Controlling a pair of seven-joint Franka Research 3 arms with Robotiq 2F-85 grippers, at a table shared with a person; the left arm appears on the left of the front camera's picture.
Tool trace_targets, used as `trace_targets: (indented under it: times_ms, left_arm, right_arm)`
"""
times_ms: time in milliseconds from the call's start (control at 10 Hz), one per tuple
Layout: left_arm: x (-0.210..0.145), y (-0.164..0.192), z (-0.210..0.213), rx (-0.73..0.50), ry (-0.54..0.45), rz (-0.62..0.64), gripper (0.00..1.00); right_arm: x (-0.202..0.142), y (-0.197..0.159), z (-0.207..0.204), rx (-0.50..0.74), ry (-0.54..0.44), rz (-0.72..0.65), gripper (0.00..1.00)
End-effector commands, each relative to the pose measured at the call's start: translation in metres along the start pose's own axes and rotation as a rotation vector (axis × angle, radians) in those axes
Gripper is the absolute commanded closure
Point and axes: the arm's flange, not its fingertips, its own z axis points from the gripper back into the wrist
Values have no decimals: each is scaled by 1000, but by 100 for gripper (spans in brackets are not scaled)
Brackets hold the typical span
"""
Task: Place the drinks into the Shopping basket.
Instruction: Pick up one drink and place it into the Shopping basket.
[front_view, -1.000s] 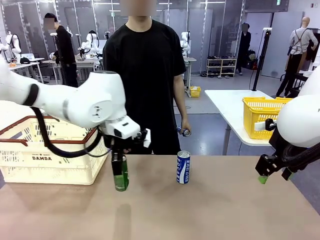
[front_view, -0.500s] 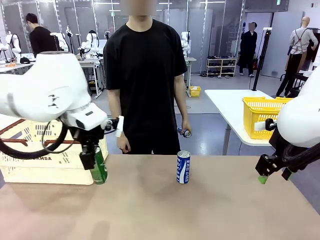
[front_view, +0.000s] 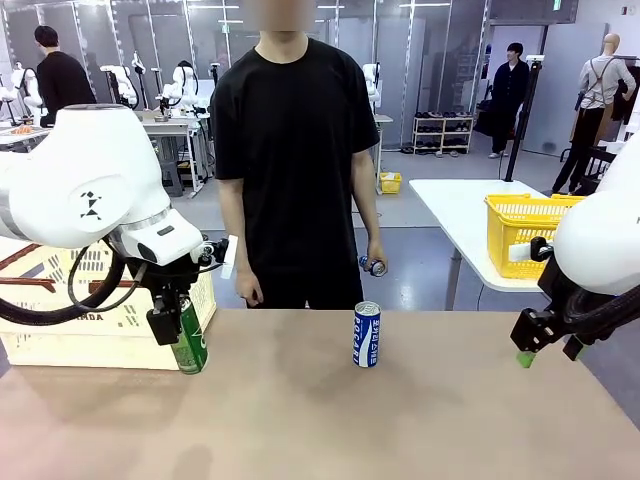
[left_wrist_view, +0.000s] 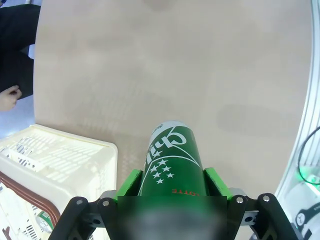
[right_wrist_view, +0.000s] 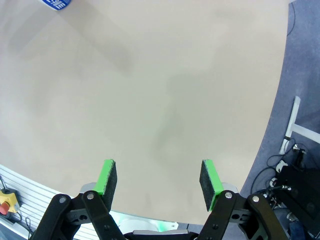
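At the desk's left edge, the basket (front_view: 60, 348) is sitting with its side print half hidden behind my left arm. My left gripper (front_view: 178, 335) is pinching the green can (front_view: 192, 345) upright, just right of the basket's wall and below its rim, so I am judging that a lift and a leftward carry come next. Its label is showing script beginning "chil", stars and "OTTE". Mid-desk, the blue can (front_view: 367, 334) is standing upright, its white lettering too small to read. Near the right edge, my right gripper (front_view: 552, 352) is hanging spread, pinching nothing.
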Motion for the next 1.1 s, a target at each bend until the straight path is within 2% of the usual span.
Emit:
trace_targets:
  times_ms: [0, 500, 600, 700, 800, 1000]
  left_arm:
    - [4, 5, 7, 19, -1, 15, 96]
    - [4, 5, 7, 19, -1, 15, 96]
    - [0, 1, 0, 0, -1, 1, 37]
    - [2, 3, 15, 23, -71, -27, 37]
    - [1, 1, 33, 22, -96, -42, 37]
    - [-8, 1, 68, 4, -65, -8, 37]
  right_arm:
    - [-1, -1, 1, 0, -1, 0, 16]
    - [-1, -1, 1, 0, -1, 0, 16]
    - [-1, -1, 1, 0, -1, 0, 16]
    - [-1, -1, 1, 0, -1, 0, 16]
    - [-1, -1, 1, 0, -1, 0, 16]
    - [-1, -1, 1, 0, -1, 0, 16]
